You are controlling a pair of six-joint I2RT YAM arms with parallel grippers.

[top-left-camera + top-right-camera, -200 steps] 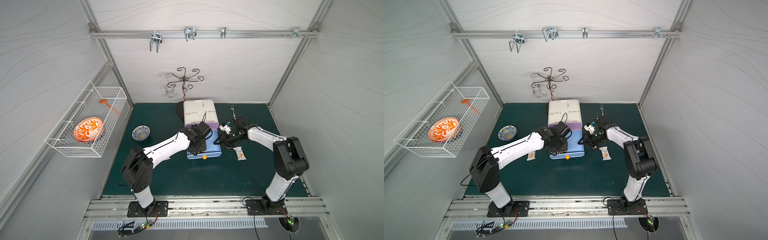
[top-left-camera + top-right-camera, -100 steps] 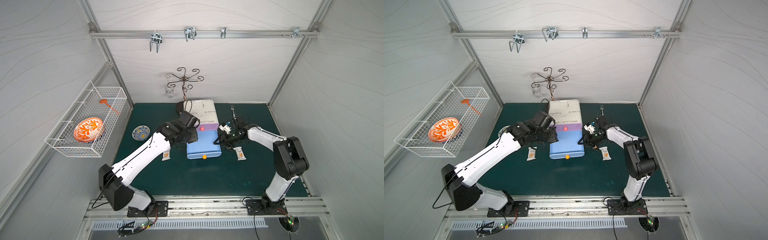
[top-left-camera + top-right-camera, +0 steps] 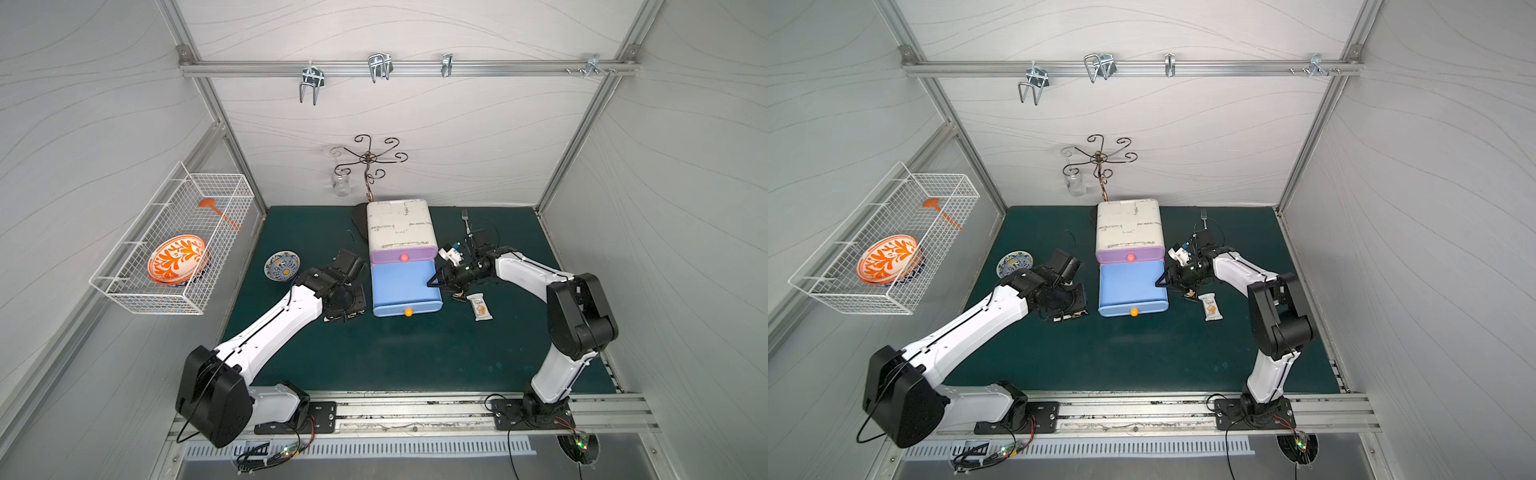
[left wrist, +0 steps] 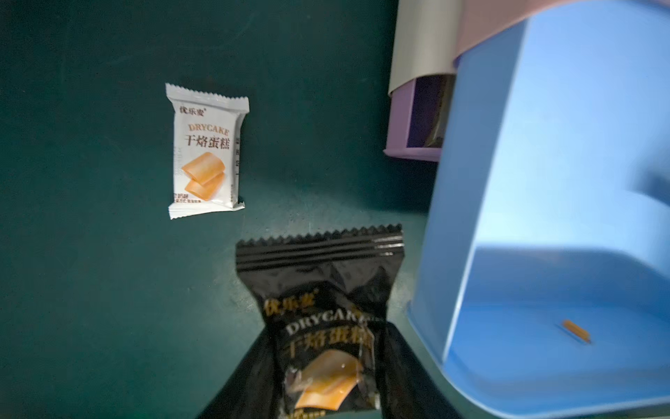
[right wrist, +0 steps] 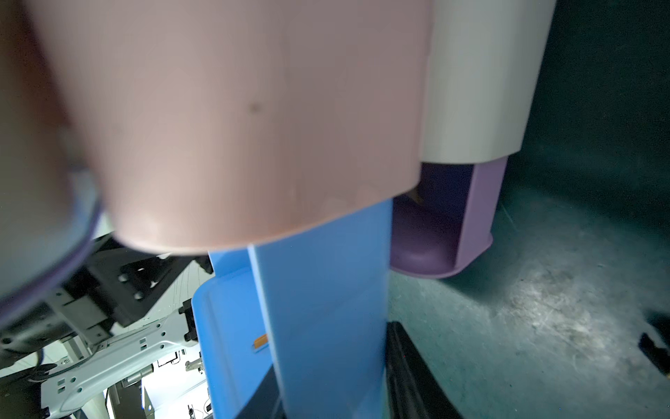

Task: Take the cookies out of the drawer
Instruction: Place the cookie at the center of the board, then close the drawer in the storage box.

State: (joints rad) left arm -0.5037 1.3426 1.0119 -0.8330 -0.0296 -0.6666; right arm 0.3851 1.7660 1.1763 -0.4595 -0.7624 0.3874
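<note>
pinching the black packet [image 4: 322, 319] by its near end, the left gripper [image 4: 322, 366] has its jaws closed partway on the wrapper, which creases at the waist where the dark fingers [image 4: 239, 384] squeeze it. the packet's long axis runs straight out from the gripper, sawtooth end leading. it hangs over the mat [image 4: 90, 272] just outside the left wall of the blue drawer [image 4: 544, 181], so this cookie is clear of the drawer. whether it touches the mat i cannot tell. past its free end a white packet [image 4: 206, 152] lies flat on the mat, apart from it, long axis roughly parallel.

across the drawer, the right gripper [image 3: 434, 283] straddles the right wall. in the right wrist view the blue wall runs between its two fingers [image 5: 402, 362], which stand partway open. a pale packet [image 3: 480, 306] lies on the mat near that arm.

in both top views the blue drawer's floor looks bare. the purple drawer [image 3: 403, 254] below stands a crack open with something brownish inside, too dim to name.

the next move is the left arm's, by my reading: lower and let go onto the free mat between the drawer wall and the white packet.
</note>
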